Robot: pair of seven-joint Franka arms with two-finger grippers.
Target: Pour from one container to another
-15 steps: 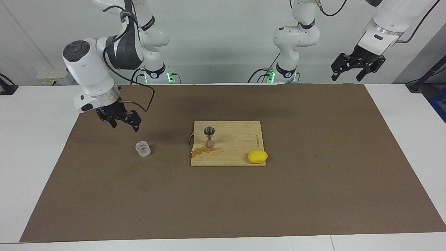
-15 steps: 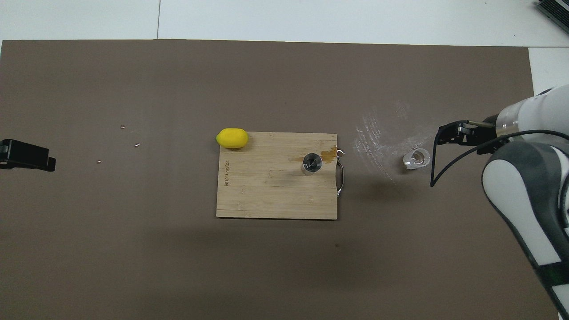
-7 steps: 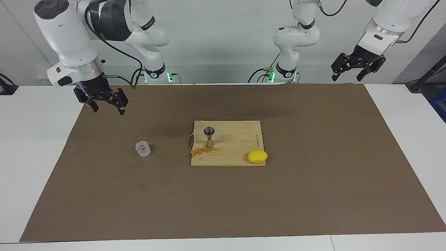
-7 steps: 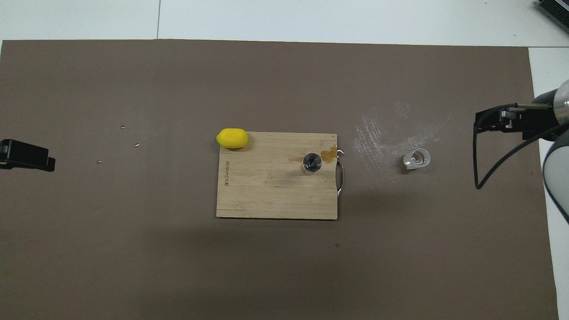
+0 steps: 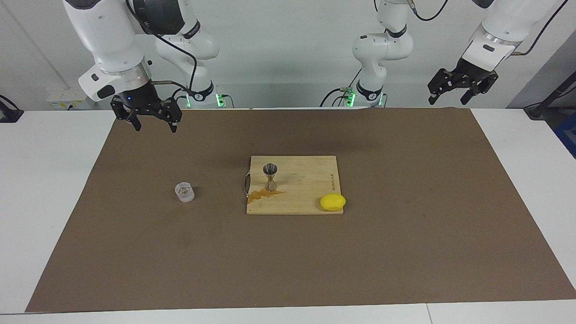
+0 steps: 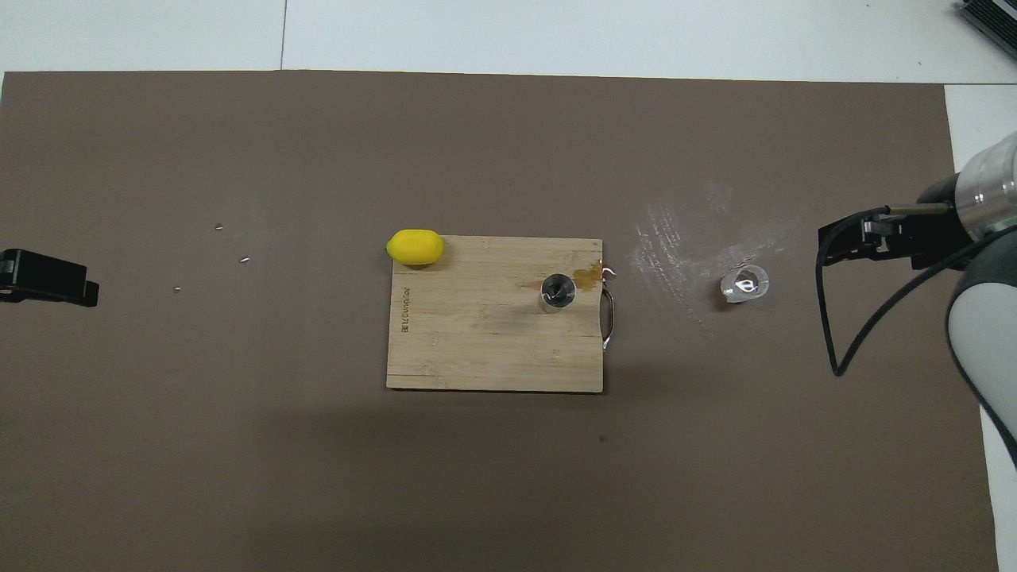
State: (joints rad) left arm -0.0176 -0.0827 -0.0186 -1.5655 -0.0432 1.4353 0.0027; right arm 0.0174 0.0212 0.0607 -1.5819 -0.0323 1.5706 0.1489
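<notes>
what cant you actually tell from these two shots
- Clear cup: whether any liquid remains inside; too small in both views.
- Jigger: its fill level; the overhead view shows only a dark bowl.
- Left gripper: the overhead view's edge cuts off all but a black tip.
- Lettering on the cutting board: too small to read.
- Right gripper: edge-on in the overhead view.

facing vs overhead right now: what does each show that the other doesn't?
Facing only: both arm bases, and the whole left gripper, waiting raised at its end of the table, fingers apart.
Overhead only: pale scuff marks on the mat beside the clear cup; small crumbs toward the left arm's end.
Both: jigger upright on the cutting board, brown spill by it, lemon, cup standing alone, right gripper raised, open, empty.
</notes>
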